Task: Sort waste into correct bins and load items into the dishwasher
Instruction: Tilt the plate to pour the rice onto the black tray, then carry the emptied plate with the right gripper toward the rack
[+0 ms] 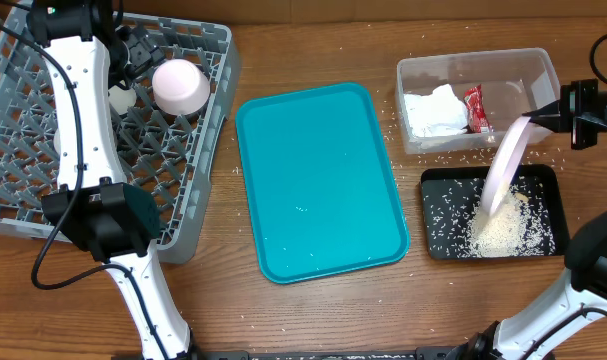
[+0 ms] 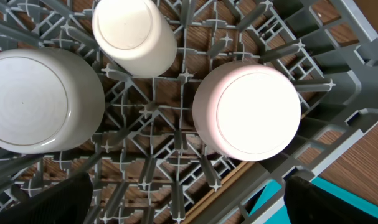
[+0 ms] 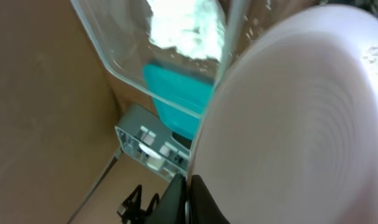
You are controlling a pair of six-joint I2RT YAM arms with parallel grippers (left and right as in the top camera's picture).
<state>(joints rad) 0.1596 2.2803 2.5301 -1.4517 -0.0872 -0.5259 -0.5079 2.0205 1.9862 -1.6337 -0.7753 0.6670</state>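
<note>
Plate point(image 1: 503, 172) — tilted over black tray point(image 1: 443, 246), right gripper point(image 1: 543, 115) clamping it; left gripper point(image 2: 189, 202) spread wide.

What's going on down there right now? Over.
Left gripper open over dish rack. Right gripper shut on tilted plate, rice piled in black tray below. Loose grains scattered on table by clear tub.

The left arm point(image 1: 78, 100) has white links and black joints. A thin black cable point(image 1: 38, 262) runs along it, and a small green light point(image 1: 51, 10) shines on top. The right arm point(image 1: 543, 315) has the same colours, and the right claw point(image 1: 553, 114) is black.
</note>
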